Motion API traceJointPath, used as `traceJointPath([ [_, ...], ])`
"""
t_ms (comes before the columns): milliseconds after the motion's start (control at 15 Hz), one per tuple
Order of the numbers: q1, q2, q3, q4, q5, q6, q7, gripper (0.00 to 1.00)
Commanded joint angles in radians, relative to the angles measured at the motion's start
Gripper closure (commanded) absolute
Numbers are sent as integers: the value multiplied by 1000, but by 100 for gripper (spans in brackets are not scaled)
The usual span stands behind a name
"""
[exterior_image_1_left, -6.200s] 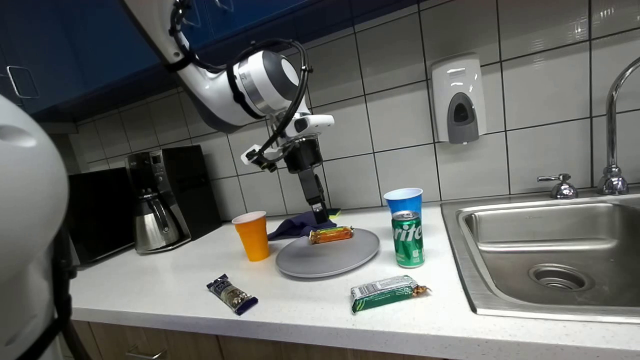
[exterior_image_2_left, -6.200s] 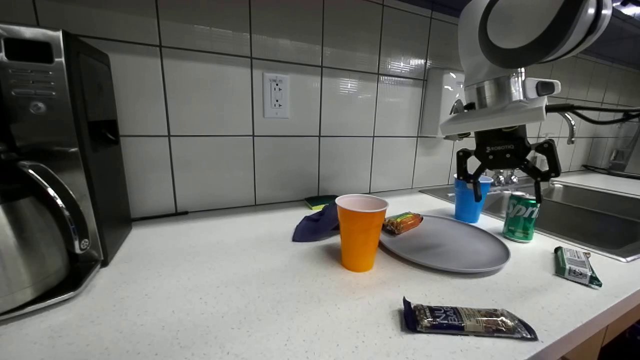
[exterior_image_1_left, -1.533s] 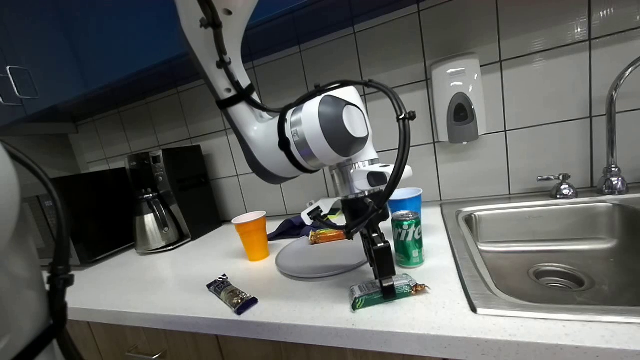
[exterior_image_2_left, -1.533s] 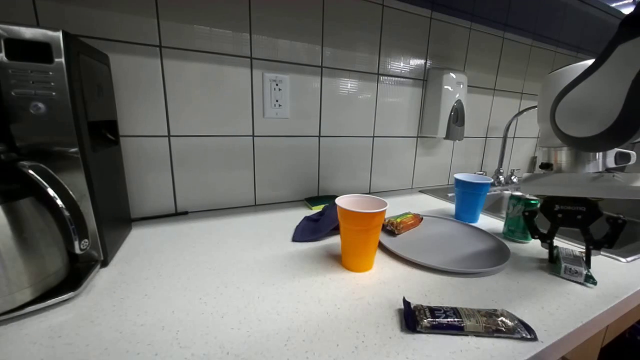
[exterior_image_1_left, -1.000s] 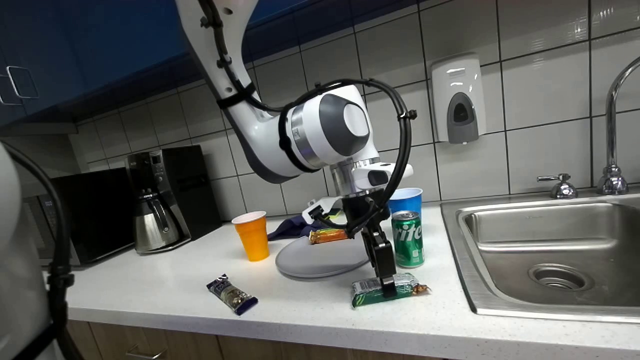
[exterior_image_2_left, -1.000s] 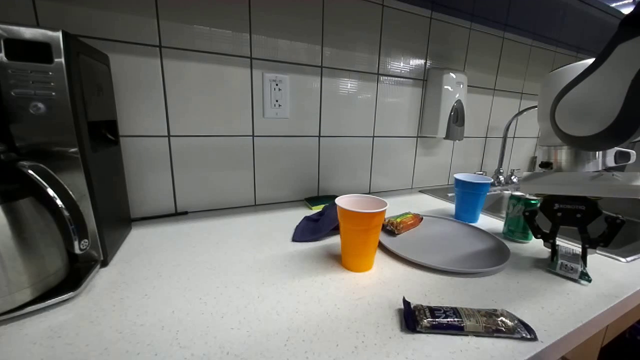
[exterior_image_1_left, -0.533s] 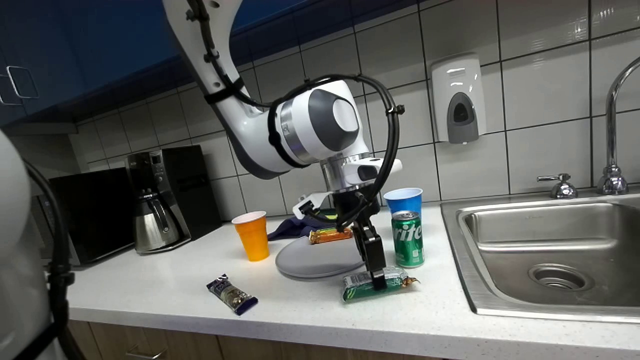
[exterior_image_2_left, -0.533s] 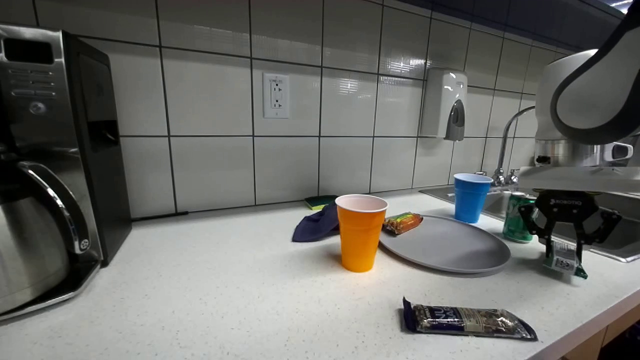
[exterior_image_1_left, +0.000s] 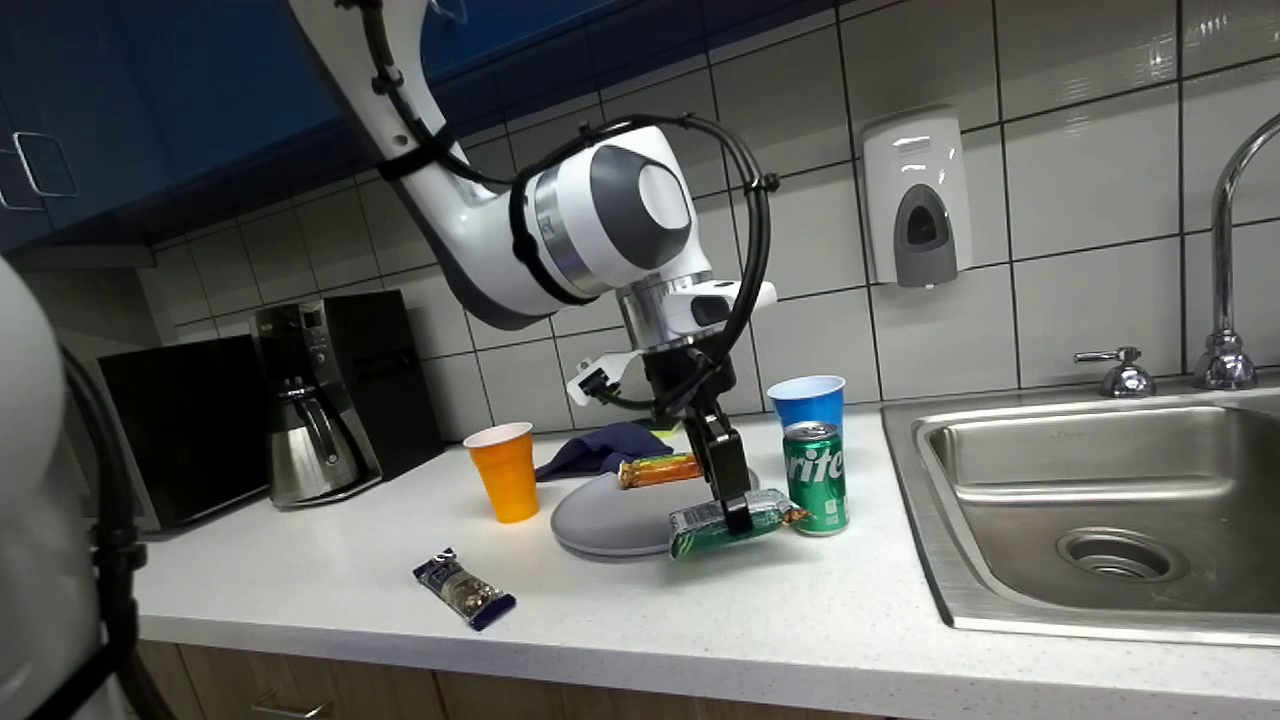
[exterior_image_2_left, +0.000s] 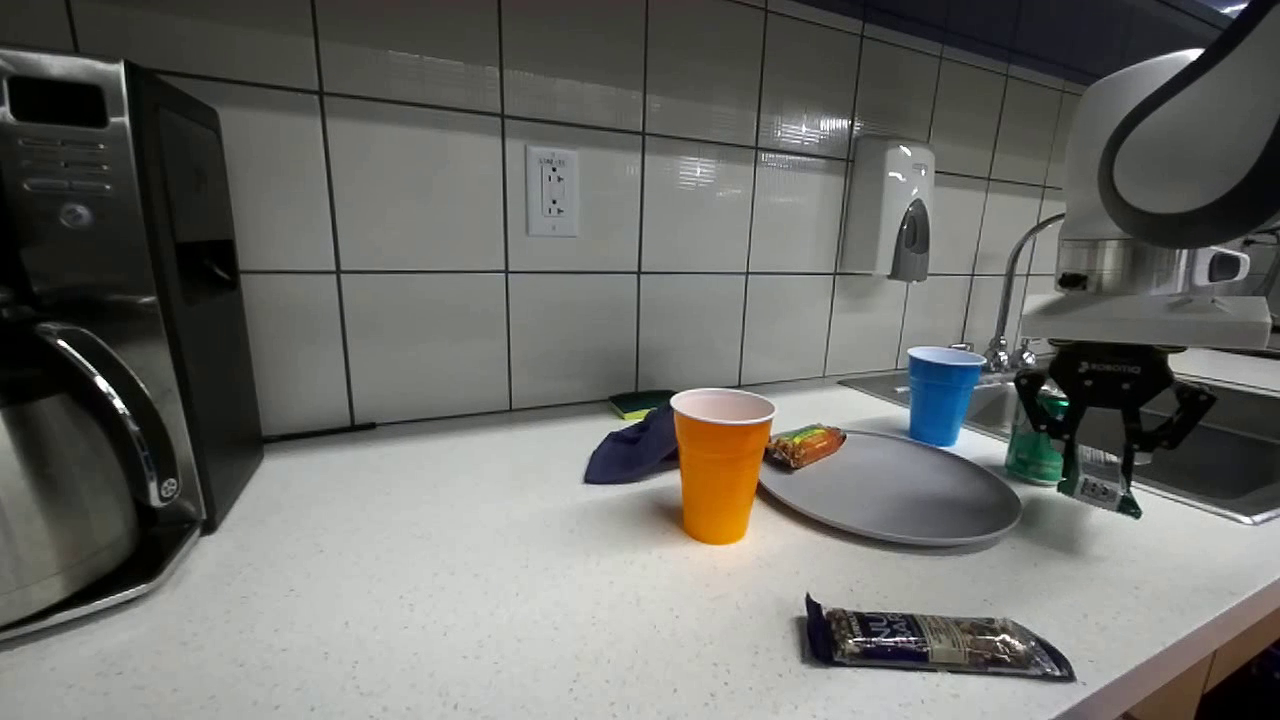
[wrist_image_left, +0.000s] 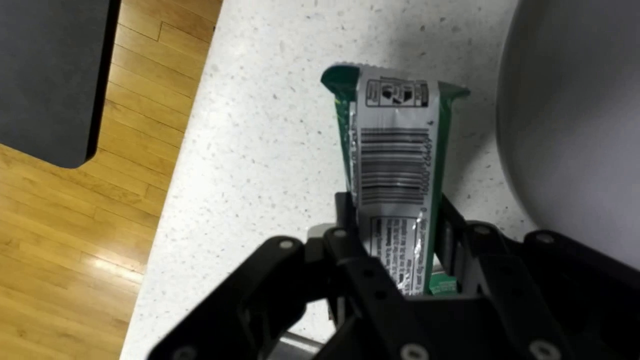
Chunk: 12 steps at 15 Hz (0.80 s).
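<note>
Green bar (wrist_image_left: 395, 155) hangs above the counter (exterior_image_1_left: 350, 560); we see the gripper (exterior_image_2_left: 1099, 472) pinching it between both fingers (wrist_image_left: 345, 212).

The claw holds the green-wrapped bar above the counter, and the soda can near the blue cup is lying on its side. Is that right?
Not quite: the soda can near the blue cup stands upright, as an exterior view shows. The claw does hold the green-wrapped bar above the counter.

Beside the grey plate (exterior_image_2_left: 900, 495), "ROBOTIQ" reads on the gripper (exterior_image_2_left: 1098, 470), "0 16000 26469 4" on the green-wrapped bar (wrist_image_left: 392, 165) and "rite" on the green can (exterior_image_1_left: 817, 480), while "NU" above "BAR" marks the dark-wrapped bar (exterior_image_2_left: 940, 640) in front of it.
</note>
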Motion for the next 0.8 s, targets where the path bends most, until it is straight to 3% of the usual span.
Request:
traceJointPath([
  [0,0,-33,37,7,12,-31,-1,85],
  [733,20,53,79,110,42,-27,21,85],
])
